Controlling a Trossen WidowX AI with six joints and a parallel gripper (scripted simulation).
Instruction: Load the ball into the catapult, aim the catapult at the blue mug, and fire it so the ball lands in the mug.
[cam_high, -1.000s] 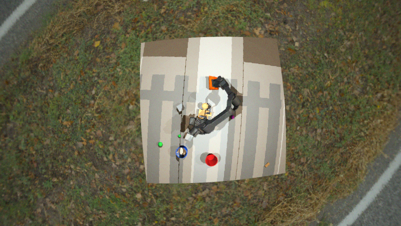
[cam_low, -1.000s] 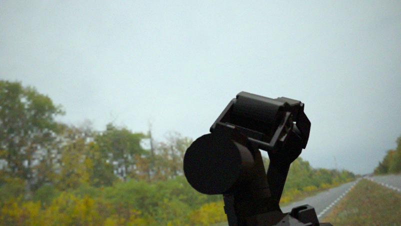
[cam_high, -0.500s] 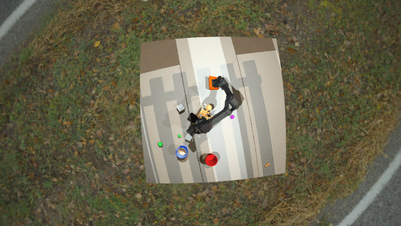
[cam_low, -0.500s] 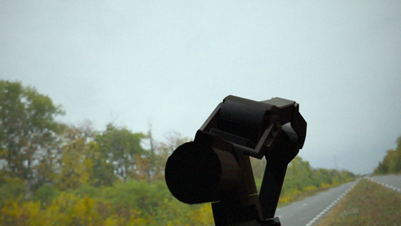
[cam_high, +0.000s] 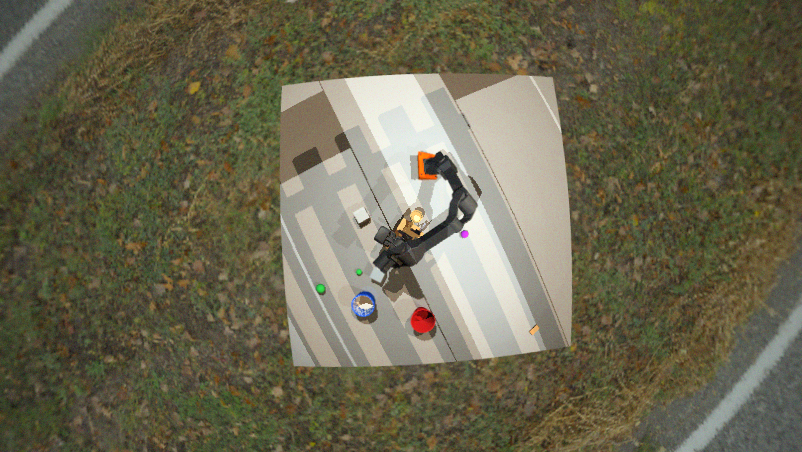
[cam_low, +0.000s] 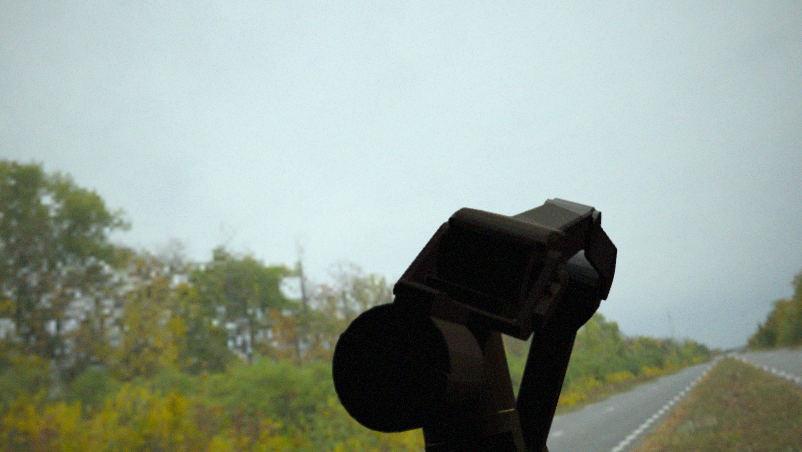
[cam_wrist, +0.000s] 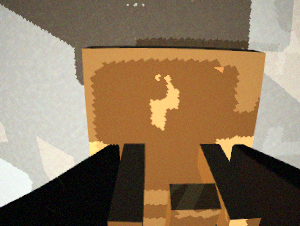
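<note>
The tan catapult (cam_high: 402, 225) (cam_wrist: 125, 105) is partly under the arm near the middle of the table; its round yellow cup (cam_high: 416, 215) shows in the top view. In the wrist view my gripper (cam_wrist: 176, 155) is open around a tan part of the catapult, one black finger on each side. In the top view the arm hides the fingertips. The blue mug (cam_high: 363, 304) stands upright at the lower left. A magenta ball (cam_high: 464, 234) lies right of the arm. Two green balls, one smaller (cam_high: 359, 272) and one larger (cam_high: 320, 288), lie near the mug. No ball is visible in the catapult's cup.
A red mug (cam_high: 422, 320) stands right of the blue mug. A white block (cam_high: 361, 216) lies left of the catapult, and a small orange block (cam_high: 534, 330) is at the lower right. An orange frame (cam_high: 421, 166) is by the arm's base. The exterior view shows mostly sky and trees behind the dark arm.
</note>
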